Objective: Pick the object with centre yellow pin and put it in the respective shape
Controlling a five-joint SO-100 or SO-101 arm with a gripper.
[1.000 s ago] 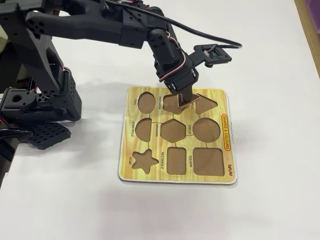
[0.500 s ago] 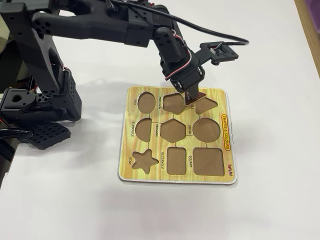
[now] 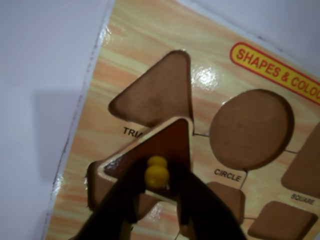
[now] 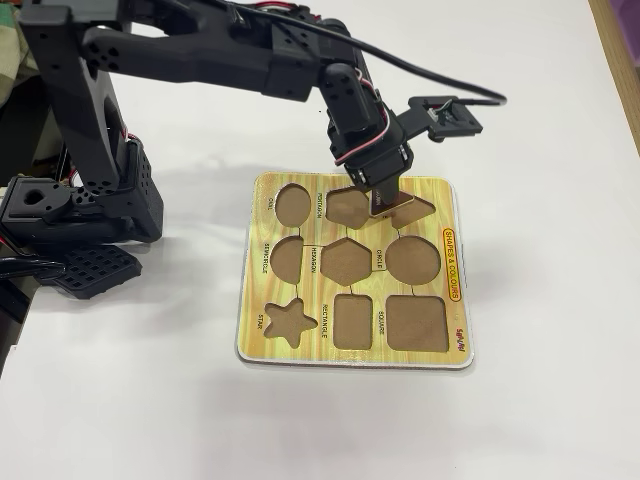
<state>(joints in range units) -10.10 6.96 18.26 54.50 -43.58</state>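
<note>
Gripper (image 3: 158, 187): jaws pinching yellow knob (image 3: 157, 175) of triangle piece (image 3: 160, 145), seen in wrist view
Piece location: held above puzzle board (image 4: 300, 345), just short of triangle slot (image 3: 155, 92); in wrist view its tip overlaps slot's lower edge
Orientation: piece apex points roughly same way as slot apex, looks close to aligned
Step in hand: carrying piece over to slot, not seated yet
How to do well: likely shift a little further toward slot so outlines match, keep piece level, lower straight, let go only once it sits flush; small twist may jam a corner on the rim
Neighbours: circle slot (image 3: 250, 130) just beside, empty
Hidden: in fixed view the arm (image 4: 250, 45) covers part of piece; height above board cannot tell
Cut off: board title and square slot (image 3: 305, 167) clipped at wrist view edge; "TRIANGLE" label partly covered by piece
</note>
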